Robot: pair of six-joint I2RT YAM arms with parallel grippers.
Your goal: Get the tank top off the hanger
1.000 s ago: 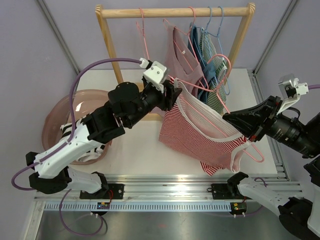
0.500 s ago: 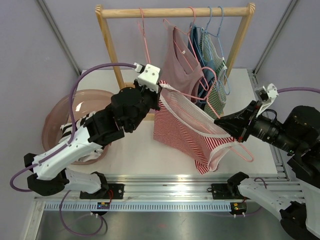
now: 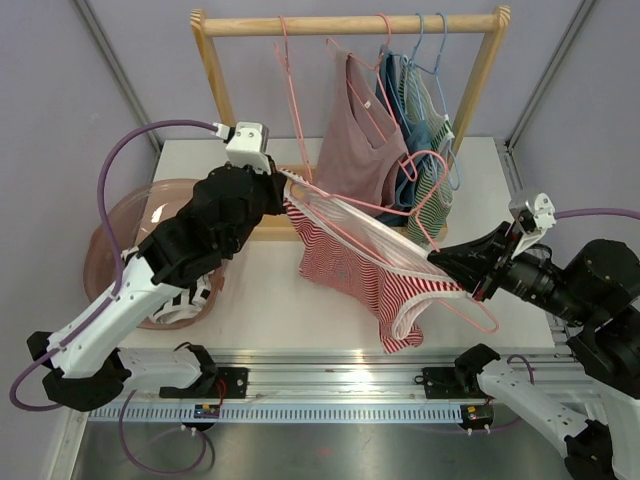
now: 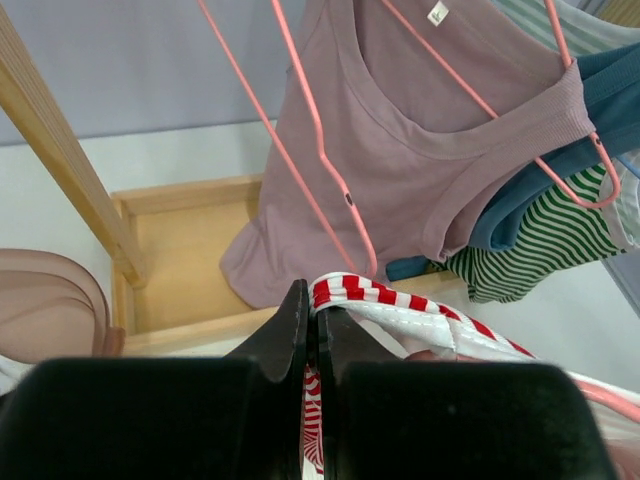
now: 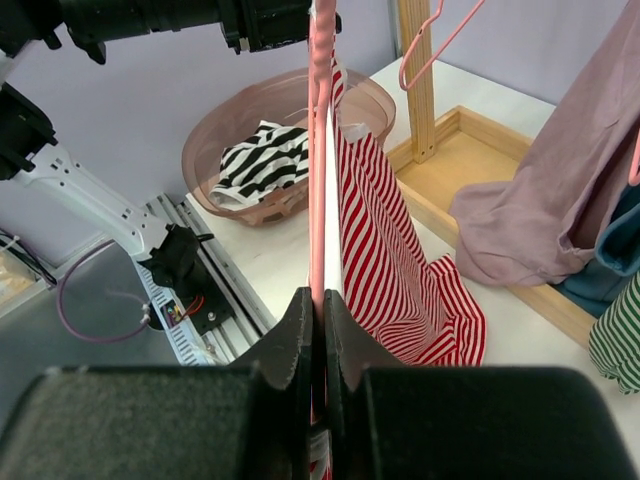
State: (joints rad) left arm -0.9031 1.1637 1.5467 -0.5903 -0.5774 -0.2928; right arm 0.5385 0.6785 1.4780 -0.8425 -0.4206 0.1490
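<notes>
Roughly half done. Off the rail [image 3: 350,24] and above the bench [image 3: 262,300]: tank top [image 3: 350,265] stretched between left jaws, shut on 1 strap, and right jaws, shut on its pink hanger [image 5: 320,150]. Not yet slipped free.

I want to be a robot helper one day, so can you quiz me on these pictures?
1. True or false: the left jaws are shut on the red top.
2. What do the right jaws pinch? A) a cup B) the hanger C) a sock
3. Fill in: the basket holds a black-and-white ___ cloth.
Key: 1 true; 2 B; 3 striped.
</notes>
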